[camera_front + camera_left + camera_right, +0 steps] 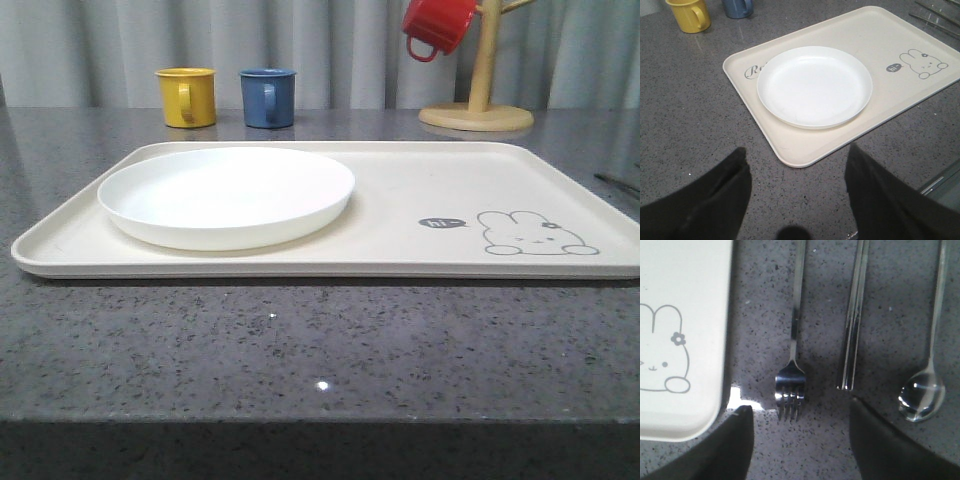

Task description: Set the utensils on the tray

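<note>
A silver fork (791,365) lies on the grey desk (825,440), tines between the right arm's wide-spread fingers (737,440). Chopsticks (854,325) and spoon (926,385) lie rightward; the cream tray (685,315) lies left. The left fingers (715,200) are spread too.

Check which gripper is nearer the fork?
Right. The right gripper hovers open directly over the fork; the left gripper is over the bare desk in front of the tray's plate end.

A plate (225,195) sits on the left part of the tray (420,195). Two mugs (187,96) and a mug stand (478,105) are behind it. Beside the tray lie fork (792,365), chopsticks (854,325), then spoon (927,375), side by side on the table (320,350).
</note>
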`<state>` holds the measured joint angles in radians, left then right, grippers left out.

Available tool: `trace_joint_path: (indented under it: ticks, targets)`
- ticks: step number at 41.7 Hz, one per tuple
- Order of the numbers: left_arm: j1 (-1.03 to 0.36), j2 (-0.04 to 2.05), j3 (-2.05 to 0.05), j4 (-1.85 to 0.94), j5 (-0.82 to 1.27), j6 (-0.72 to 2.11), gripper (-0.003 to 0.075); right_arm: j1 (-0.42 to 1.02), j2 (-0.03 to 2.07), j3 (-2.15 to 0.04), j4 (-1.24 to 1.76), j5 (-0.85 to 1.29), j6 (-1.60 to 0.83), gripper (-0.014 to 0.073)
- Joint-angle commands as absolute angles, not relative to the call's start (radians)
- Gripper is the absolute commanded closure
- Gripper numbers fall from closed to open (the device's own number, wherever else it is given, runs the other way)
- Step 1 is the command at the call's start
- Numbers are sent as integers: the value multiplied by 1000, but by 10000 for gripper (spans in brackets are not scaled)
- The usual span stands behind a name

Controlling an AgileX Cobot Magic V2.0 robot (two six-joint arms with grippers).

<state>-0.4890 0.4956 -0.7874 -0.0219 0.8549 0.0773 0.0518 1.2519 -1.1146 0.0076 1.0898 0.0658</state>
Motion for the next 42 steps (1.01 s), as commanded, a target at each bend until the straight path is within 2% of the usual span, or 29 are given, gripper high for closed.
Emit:
trace_joint_path:
  ticks: [1, 28, 34, 42]
  targets:
    - [-497, 503, -814, -27, 782, 68, 313, 52, 1300, -1193, 14, 1105, 46, 149]
    - [-497, 503, -814, -27, 782, 68, 313, 52, 1637, -1357, 27, 1159, 34, 151]
    - [-497, 503, -814, -27, 782, 68, 313, 52, 1661, -1357, 28, 1157, 34, 246]
    - [-497, 503, -814, -27, 782, 68, 313, 52, 1661, -1358, 36, 1161, 34, 446]
